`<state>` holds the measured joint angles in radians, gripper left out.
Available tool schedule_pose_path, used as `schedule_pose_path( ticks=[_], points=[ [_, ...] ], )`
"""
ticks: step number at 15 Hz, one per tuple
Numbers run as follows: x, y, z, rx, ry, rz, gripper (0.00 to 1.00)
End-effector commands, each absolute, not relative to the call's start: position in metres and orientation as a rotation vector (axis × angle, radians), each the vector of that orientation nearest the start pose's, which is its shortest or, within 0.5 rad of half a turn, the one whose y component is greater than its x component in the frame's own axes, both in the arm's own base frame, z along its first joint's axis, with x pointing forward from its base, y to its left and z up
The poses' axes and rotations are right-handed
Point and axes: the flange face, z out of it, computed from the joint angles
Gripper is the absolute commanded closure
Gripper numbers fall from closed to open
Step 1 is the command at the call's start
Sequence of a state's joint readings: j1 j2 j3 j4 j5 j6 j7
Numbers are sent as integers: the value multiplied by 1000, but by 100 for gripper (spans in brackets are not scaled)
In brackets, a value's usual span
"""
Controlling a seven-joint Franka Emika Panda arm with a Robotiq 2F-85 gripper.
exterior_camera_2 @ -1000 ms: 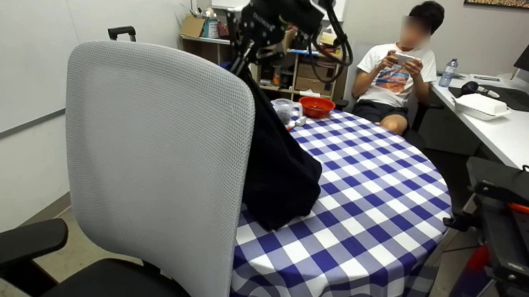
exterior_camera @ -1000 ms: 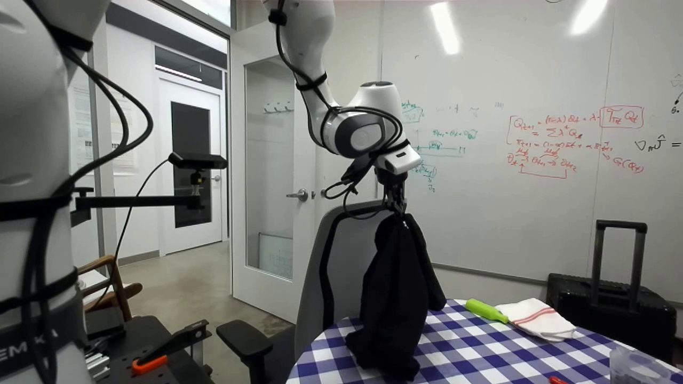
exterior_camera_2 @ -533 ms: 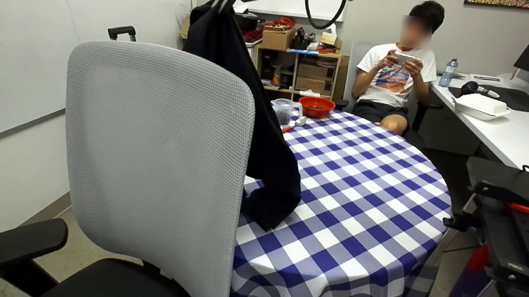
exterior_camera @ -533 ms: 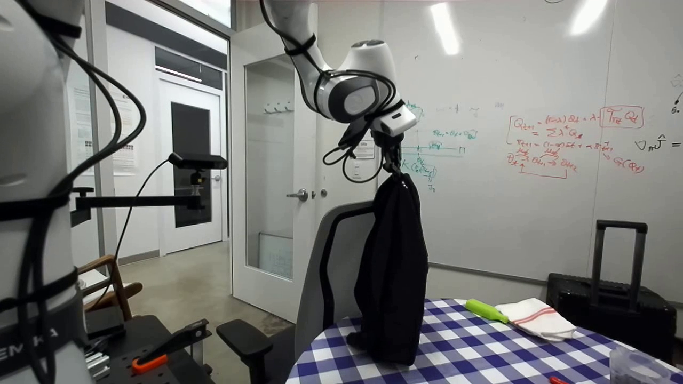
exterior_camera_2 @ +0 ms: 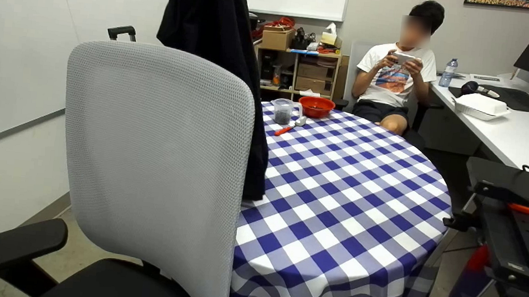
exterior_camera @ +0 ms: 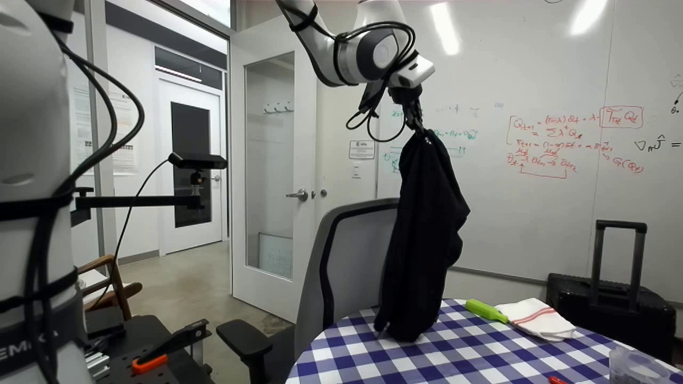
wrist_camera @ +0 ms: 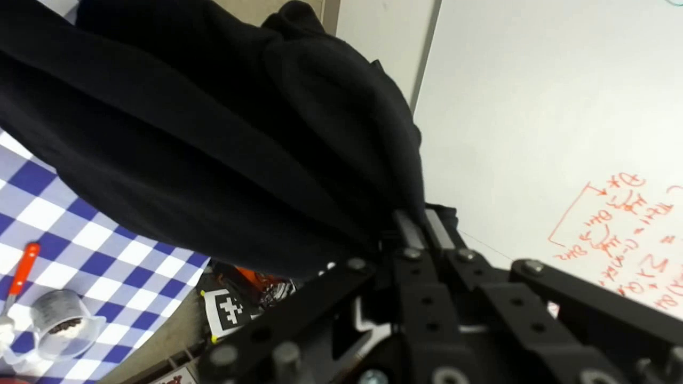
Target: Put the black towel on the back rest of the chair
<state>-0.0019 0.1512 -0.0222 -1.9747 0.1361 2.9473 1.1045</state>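
Black towel (exterior_camera_2: 218, 25), partly hidden by back rest (exterior_camera_2: 155, 150)

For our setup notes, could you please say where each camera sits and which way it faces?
An exterior view: beside the arm, facing the whiteboard; arm and tool show.
An exterior view: near the chair, facing a seated man; no arm shows.
Wrist view: at the arm's end, looking along the visible tool at the towel.
Both exterior views show towel and chair.

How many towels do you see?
2: the black towel hanging from the gripper, and the white towel with red stripes on the checkered tablecloth. More could be hidden.
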Motion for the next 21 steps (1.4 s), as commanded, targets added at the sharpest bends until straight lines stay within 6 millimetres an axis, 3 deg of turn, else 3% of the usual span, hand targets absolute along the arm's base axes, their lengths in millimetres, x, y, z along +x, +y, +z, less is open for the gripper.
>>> schedule_pose_path(
  ticks=[1, 6, 10, 13, 16, 17, 18, 21],
  points=[
    [668, 16, 545, -2069, 1442, -965, 96],
    [681, 121, 602, -2163, 1313, -1045, 96],
    [683, 216, 613, -2291, 1181, -1012, 96],
    [678, 284, 575, -2451, 1086, -875, 96],
    [673, 337, 502, -2624, 1007, -691, 97],
    [670, 349, 480, -2676, 984, -629, 71],
    [668, 360, 454, -2725, 959, -572, 69],
    [664, 374, 408, -2810, 896, -404, 49]
  ],
)
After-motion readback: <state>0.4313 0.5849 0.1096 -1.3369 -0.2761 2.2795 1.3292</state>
